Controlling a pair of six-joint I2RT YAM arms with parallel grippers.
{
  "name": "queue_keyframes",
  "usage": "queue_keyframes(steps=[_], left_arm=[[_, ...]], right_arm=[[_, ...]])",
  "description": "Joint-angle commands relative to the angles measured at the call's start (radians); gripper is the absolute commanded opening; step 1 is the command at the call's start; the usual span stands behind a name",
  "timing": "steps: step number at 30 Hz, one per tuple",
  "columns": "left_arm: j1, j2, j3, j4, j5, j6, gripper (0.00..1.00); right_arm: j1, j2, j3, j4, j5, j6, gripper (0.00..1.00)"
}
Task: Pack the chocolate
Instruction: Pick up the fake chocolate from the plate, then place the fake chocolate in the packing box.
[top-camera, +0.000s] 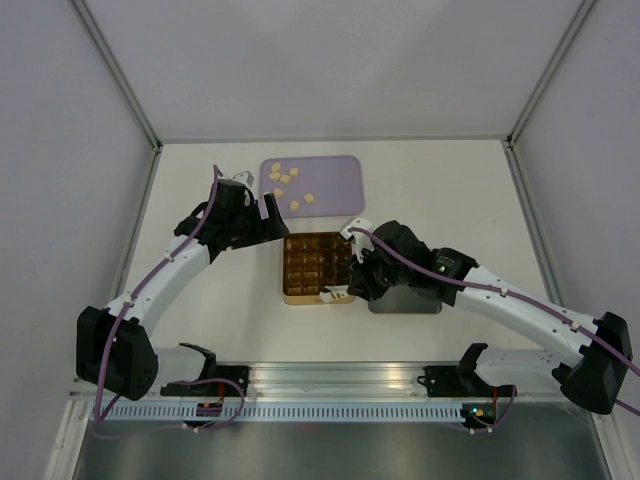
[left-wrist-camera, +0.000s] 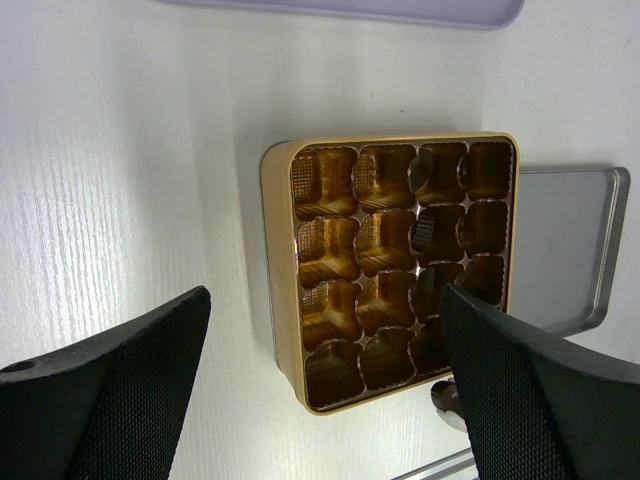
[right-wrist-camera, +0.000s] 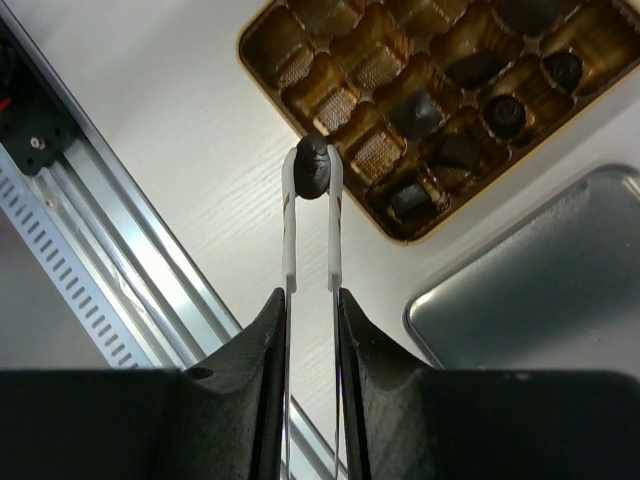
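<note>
The right hand (right-wrist-camera: 312, 310) is squeezed narrow on a pair of tweezers (right-wrist-camera: 289, 235), whose tips pinch a dark chocolate lump (right-wrist-camera: 313, 165) above the desk (right-wrist-camera: 200, 150), just beside the gold tin (left-wrist-camera: 272, 250). The left hand (left-wrist-camera: 325, 300) hangs wide open and empty over the tin. Several dark pieces (right-wrist-camera: 418, 112) sit in the tin's cells, and cream pieces (top-camera: 285, 180) lie on the purple tray (top-camera: 340, 175).

We see a gold gridded tin (left-wrist-camera: 280, 260) on the white worktop (top-camera: 430, 190), a purple tray (top-camera: 335, 180) behind it, a grey lid (left-wrist-camera: 560, 250) beside it, and metal tweezers (right-wrist-camera: 288, 230) near its corner.
</note>
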Motion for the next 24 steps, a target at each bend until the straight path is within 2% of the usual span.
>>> queue_keyframes(steps=[1,10,15,24], left_arm=[[0.003,-0.027,-0.004,0.013,0.013,0.007,1.00],[0.003,-0.032,-0.004,0.014,0.010,0.009,1.00],[0.003,-0.029,-0.004,0.014,0.007,0.012,1.00],[0.004,-0.029,-0.001,0.014,0.003,0.012,1.00]], right_arm=[[0.013,-0.042,-0.013,-0.027,0.008,-0.016,0.08],[0.017,-0.010,0.008,0.068,0.074,-0.001,0.08],[0.017,0.009,0.049,0.070,0.060,-0.009,0.07],[0.016,0.110,0.049,0.045,0.126,-0.021,0.09]])
